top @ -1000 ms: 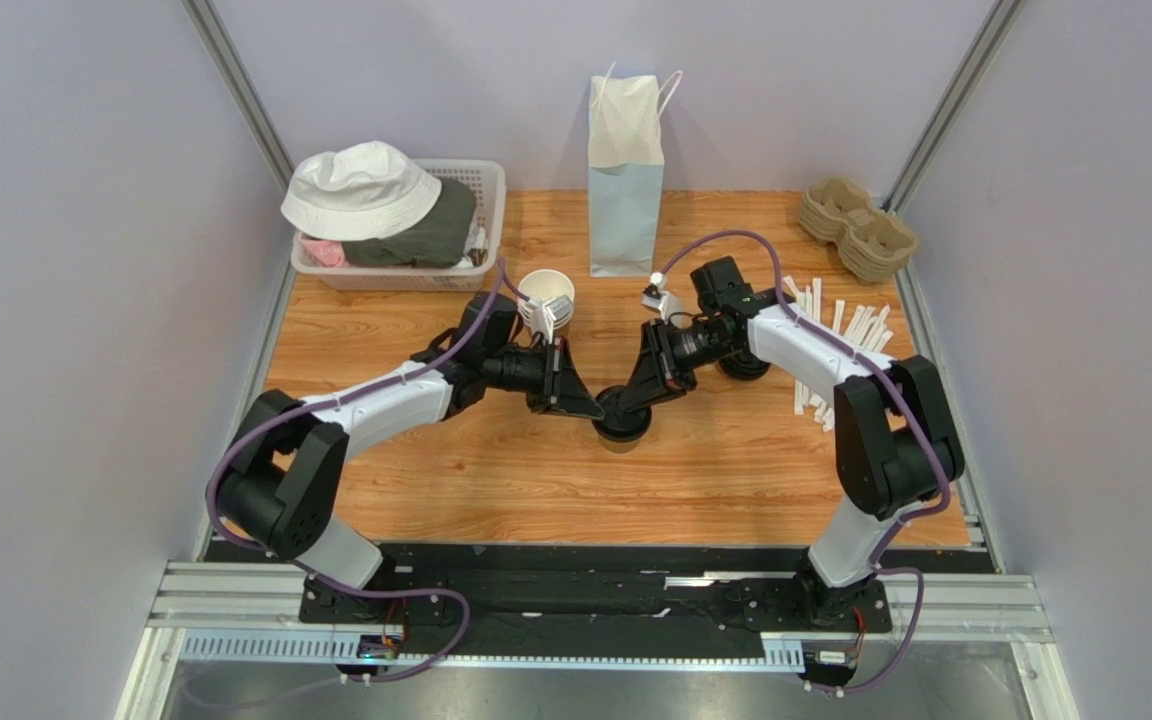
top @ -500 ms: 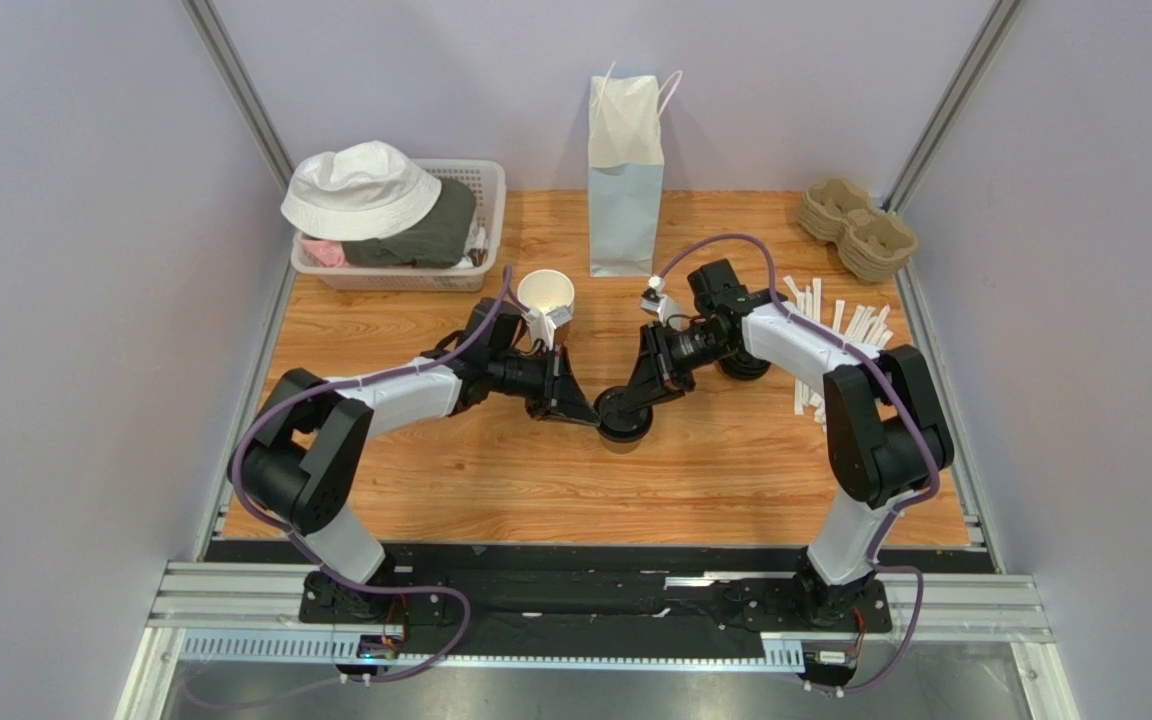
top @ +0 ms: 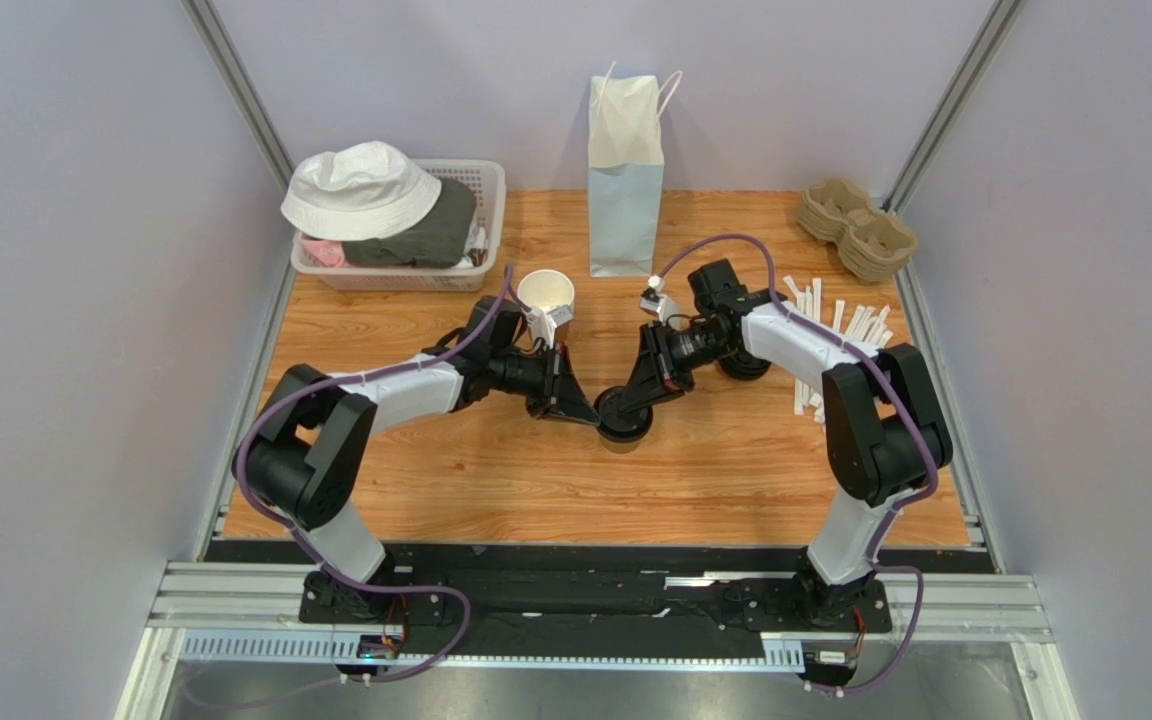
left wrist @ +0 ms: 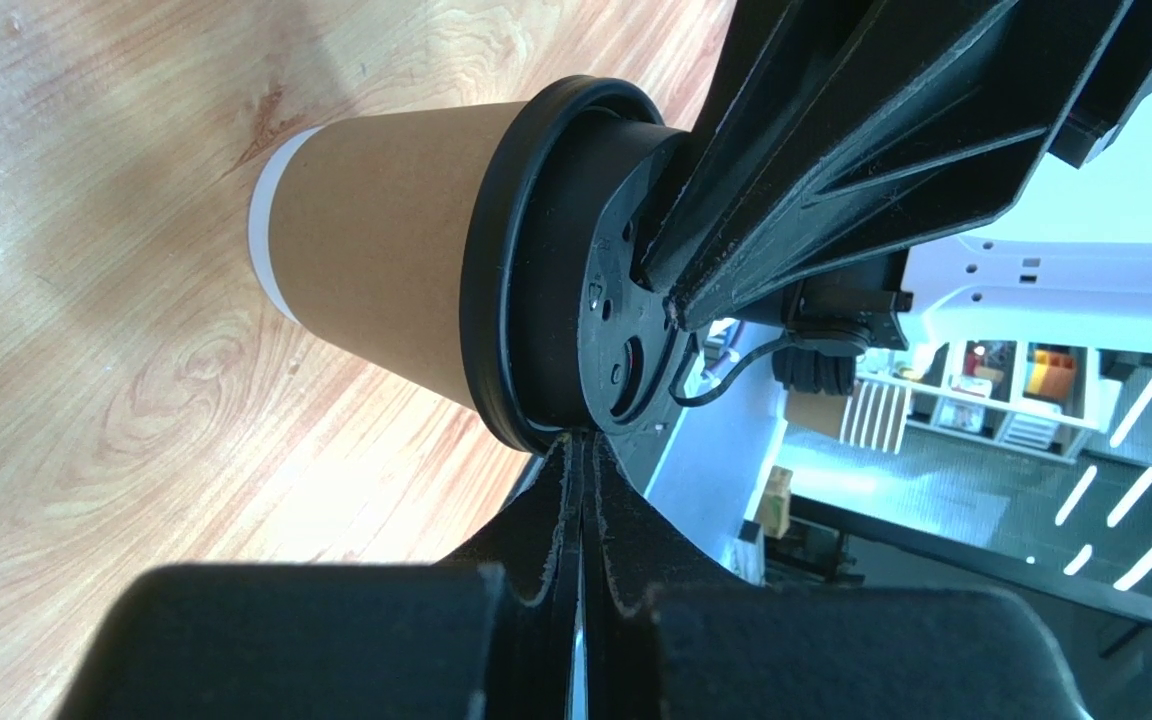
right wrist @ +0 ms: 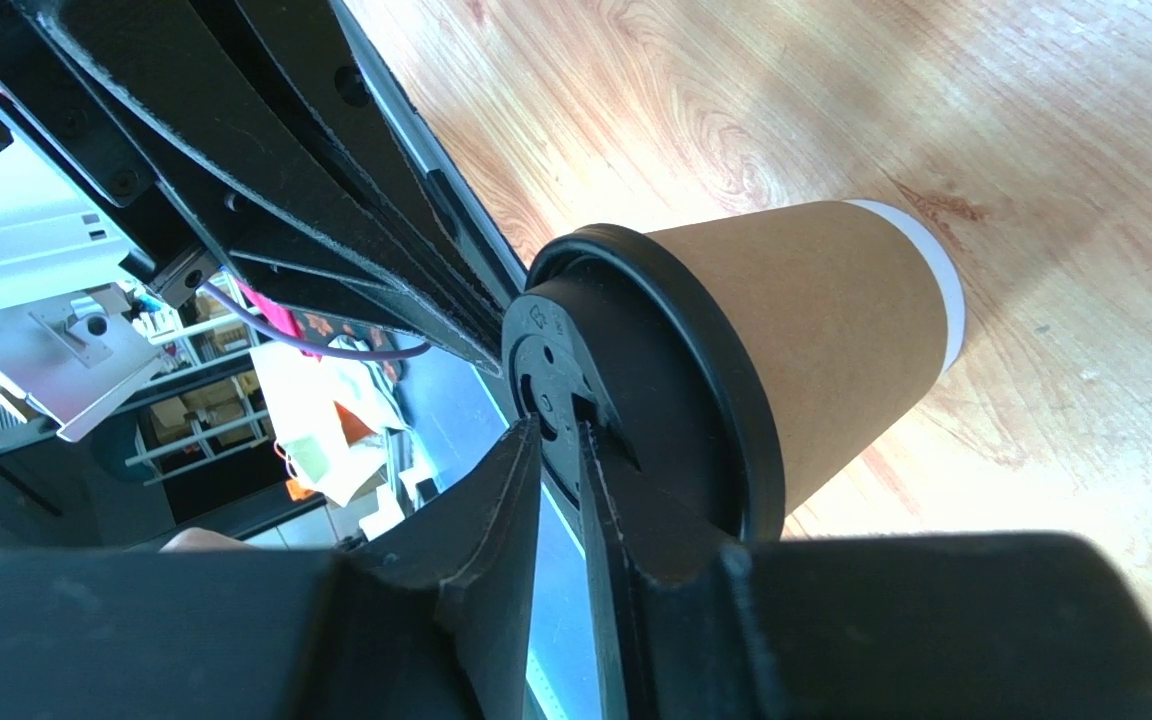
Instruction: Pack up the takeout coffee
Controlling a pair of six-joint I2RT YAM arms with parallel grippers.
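Note:
The takeout coffee [top: 624, 416], a brown paper cup with a white base band and a black lid, stands upright mid-table. It also shows in the left wrist view [left wrist: 387, 255] and the right wrist view [right wrist: 823, 323]. My left gripper [top: 584, 408] is shut and empty, and its joined tips [left wrist: 582, 447] touch the lid's rim from the left. My right gripper [top: 642, 393] comes from the right. Its jaws [right wrist: 560, 438] are nearly together with nothing between them, and the tips rest on the lid's top.
A white paper bag [top: 626, 158] stands upright at the back centre. A stack of lidless cups [top: 546, 296] is behind my left gripper. A basket with a white hat [top: 387, 210] is back left. Pulp cup carriers [top: 856, 228] and white sticks [top: 838, 338] are on the right.
My left arm has drawn its elbow in toward the middle. Both grippers stay at the lid and the cup has barely shifted.

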